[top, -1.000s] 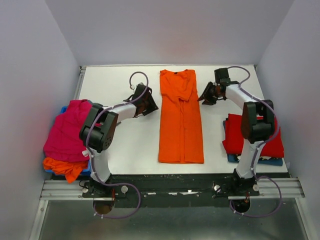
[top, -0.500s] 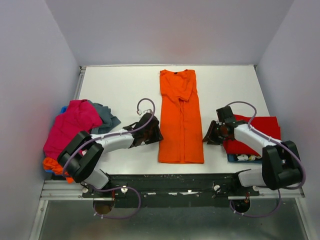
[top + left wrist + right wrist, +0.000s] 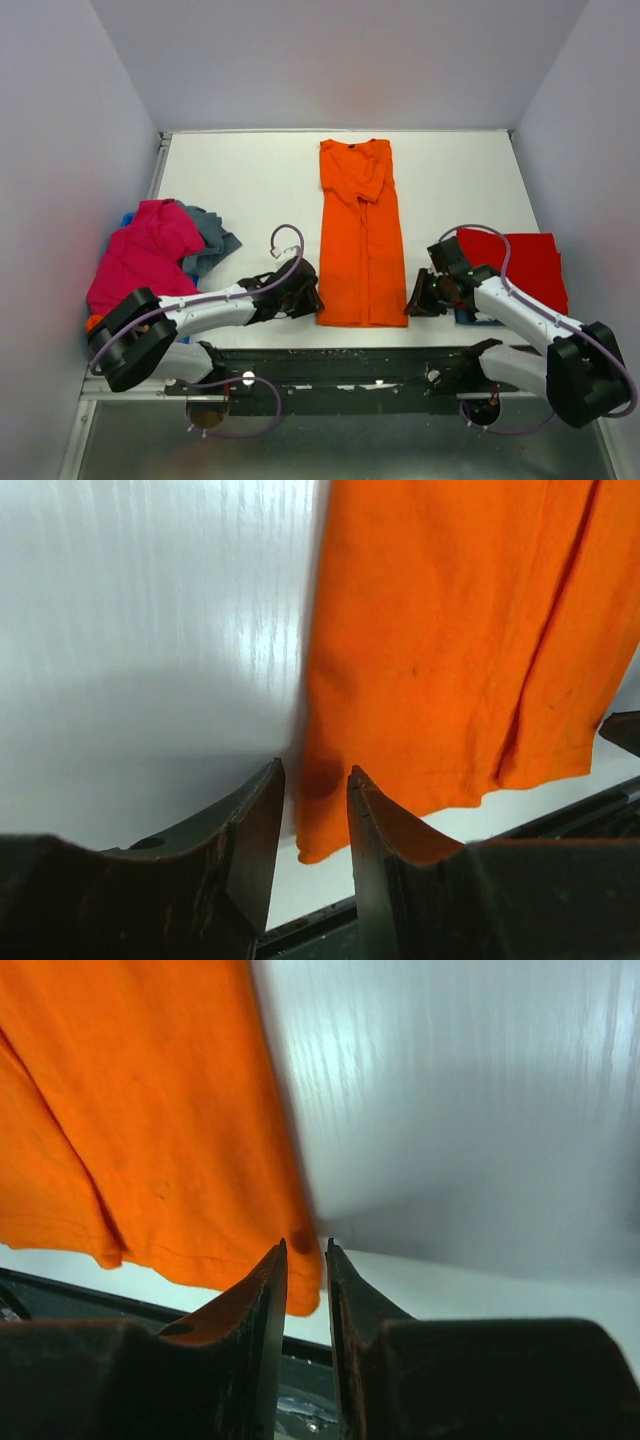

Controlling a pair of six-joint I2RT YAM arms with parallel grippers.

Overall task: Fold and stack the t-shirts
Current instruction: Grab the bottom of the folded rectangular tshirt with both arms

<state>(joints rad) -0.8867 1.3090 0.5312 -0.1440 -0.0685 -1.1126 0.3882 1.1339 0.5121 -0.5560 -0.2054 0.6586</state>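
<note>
A bright orange t-shirt (image 3: 360,240), soft creased cloth folded into a long narrow strip, lies centred on the smooth white tabletop (image 3: 250,180). Left fingers (image 3: 250,825) and right fingers (image 3: 262,1300), dark and slightly spread, frame its near stitched hem corners.

Ahead of me lies a white table (image 3: 250,180), boxed in on three sides by plain lavender-grey walls: a back wall (image 3: 340,60), one on my left (image 3: 60,150), one on my right (image 3: 600,120). The tabletop is glossy; in both wrist views I see pale, streaky reflections on it. Along its near edge runs a silver aluminium rail (image 3: 120,380) with a black bar (image 3: 350,362) across its middle, and a dark strip shows past that edge in both wrist views. Nearer still lies a dull grey metal sheet (image 3: 350,445)
</note>
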